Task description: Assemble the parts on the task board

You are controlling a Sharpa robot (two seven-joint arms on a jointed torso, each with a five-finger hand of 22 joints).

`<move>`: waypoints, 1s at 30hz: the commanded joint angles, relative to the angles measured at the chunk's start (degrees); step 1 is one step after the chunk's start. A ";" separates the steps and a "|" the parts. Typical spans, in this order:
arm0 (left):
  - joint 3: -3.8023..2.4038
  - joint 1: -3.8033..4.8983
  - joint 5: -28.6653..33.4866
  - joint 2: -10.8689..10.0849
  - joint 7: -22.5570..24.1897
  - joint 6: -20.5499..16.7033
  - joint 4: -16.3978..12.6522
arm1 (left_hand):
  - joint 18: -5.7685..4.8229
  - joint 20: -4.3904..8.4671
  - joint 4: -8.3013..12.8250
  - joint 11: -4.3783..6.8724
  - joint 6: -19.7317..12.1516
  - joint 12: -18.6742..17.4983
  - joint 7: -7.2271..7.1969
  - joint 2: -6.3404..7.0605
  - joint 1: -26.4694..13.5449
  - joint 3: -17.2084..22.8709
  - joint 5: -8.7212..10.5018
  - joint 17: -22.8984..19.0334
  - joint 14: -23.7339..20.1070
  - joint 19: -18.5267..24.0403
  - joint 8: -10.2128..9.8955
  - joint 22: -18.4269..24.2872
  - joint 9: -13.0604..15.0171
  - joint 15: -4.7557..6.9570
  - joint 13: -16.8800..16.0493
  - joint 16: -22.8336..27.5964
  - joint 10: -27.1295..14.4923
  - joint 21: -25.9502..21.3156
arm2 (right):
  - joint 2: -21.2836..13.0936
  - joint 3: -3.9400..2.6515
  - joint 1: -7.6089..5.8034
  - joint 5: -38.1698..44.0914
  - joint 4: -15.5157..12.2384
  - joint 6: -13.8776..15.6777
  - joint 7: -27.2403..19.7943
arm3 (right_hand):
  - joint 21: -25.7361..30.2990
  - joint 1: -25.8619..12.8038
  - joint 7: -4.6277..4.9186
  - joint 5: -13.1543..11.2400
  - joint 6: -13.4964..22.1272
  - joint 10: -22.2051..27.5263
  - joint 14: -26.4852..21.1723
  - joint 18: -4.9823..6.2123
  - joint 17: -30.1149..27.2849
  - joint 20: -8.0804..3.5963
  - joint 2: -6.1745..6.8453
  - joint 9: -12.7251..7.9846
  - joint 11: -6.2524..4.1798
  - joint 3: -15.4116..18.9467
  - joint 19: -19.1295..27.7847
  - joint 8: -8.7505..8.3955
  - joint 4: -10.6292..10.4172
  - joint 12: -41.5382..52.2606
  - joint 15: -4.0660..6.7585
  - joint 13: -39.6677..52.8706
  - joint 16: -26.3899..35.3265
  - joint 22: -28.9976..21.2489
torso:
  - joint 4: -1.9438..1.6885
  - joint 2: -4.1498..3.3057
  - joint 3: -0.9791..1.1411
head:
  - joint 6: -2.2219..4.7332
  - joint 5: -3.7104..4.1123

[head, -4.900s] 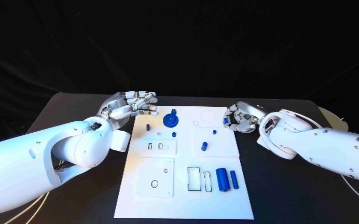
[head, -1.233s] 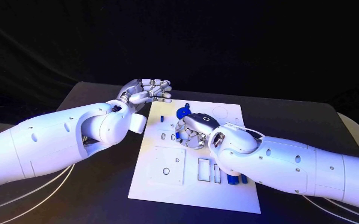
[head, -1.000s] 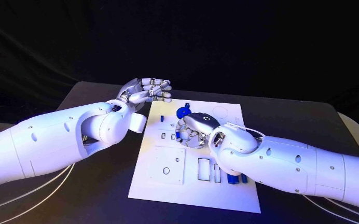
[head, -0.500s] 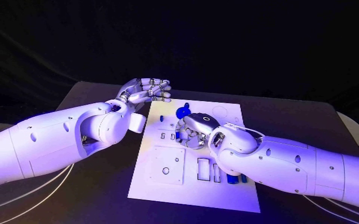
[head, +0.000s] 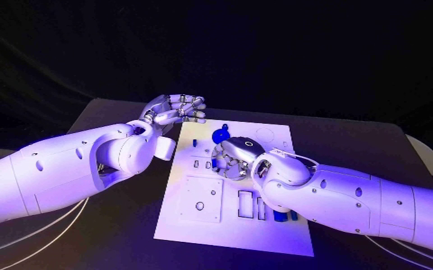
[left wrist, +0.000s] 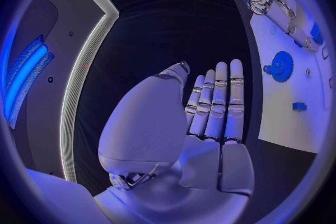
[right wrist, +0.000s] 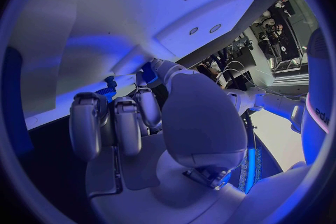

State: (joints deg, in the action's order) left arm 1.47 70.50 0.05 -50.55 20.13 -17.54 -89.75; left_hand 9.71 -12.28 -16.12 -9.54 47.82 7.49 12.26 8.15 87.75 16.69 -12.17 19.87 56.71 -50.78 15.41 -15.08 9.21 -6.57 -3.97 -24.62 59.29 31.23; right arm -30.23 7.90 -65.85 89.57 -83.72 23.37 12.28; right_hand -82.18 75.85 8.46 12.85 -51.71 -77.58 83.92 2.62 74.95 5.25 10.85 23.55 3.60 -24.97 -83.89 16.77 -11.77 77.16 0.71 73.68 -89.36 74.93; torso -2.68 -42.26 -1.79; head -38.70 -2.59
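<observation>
Past the left hand (left wrist: pixel 210 117), its wrist view shows a blue gear (left wrist: pixel 281 65).

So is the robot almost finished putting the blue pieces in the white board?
Not nearly. On the task board, the blue gear looks seated at the far end. The right hand is down over the board's middle, fingers curled; whether it holds a piece is hidden. The left hand waits beside the board, holding nothing. Two blue cylinders lie loose and slots stand unfilled.
</observation>
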 commanded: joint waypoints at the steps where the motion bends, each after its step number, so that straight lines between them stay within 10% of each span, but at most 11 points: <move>1: -0.04 0.04 -0.24 0.03 0.26 0.91 -0.12 | 0.59 0.01 0.06 -0.16 -0.32 -0.19 0.81 0.50 -0.20 0.35 0.24 0.06 -0.30 0.45 -0.22 -0.07 -0.07 -0.02 -0.03 -0.14 0.10 0.36 | 0.02 0.09 0.12 0.75 -0.06 -0.83 0.56 | 0.24 -0.56 0.11 -0.38 0.52 0.43 5.60 -0.33 12.92 0.40 0.10 -0.11 0.17 0.27 -0.31 -0.25 -0.14 -0.24 -0.41 -0.10 -0.04 8.09 | -0.07 -0.02 0.01 | 0.05 0.04; 30: -0.03 0.04 -0.24 -0.16 0.23 0.86 -0.15 | 0.59 0.01 0.06 -0.16 -0.32 -0.19 0.81 0.50 -0.20 0.35 0.24 0.06 -0.30 0.45 -0.22 -0.07 -0.07 -0.02 -0.03 -0.14 0.10 0.36 | -0.11 0.09 0.12 0.75 -0.12 -1.18 0.58 | 0.55 -1.14 0.35 -0.61 0.94 0.71 5.56 -0.25 12.74 0.65 0.55 -0.24 0.43 0.60 -0.12 -0.52 -0.44 -0.42 -0.66 -0.29 0.01 7.88 | -0.01 -0.03 0.00 | -0.13 0.10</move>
State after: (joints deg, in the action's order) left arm 1.48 70.50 0.03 -50.77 20.05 -17.53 -89.74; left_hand 9.71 -12.28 -16.12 -9.54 47.82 7.49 12.26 8.15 87.75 16.69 -12.17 19.86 56.71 -50.78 15.41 -15.07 9.21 -6.57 -3.98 -24.62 59.29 31.23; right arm -30.31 7.90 -65.84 89.60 -83.83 23.37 12.38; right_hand -81.92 75.25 8.99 12.63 -51.17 -77.18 84.12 2.63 74.93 5.46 11.47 23.38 4.00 -24.57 -84.11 16.50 -12.17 76.93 0.52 73.43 -89.36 74.91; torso -2.68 -42.28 -1.79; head -38.81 -2.48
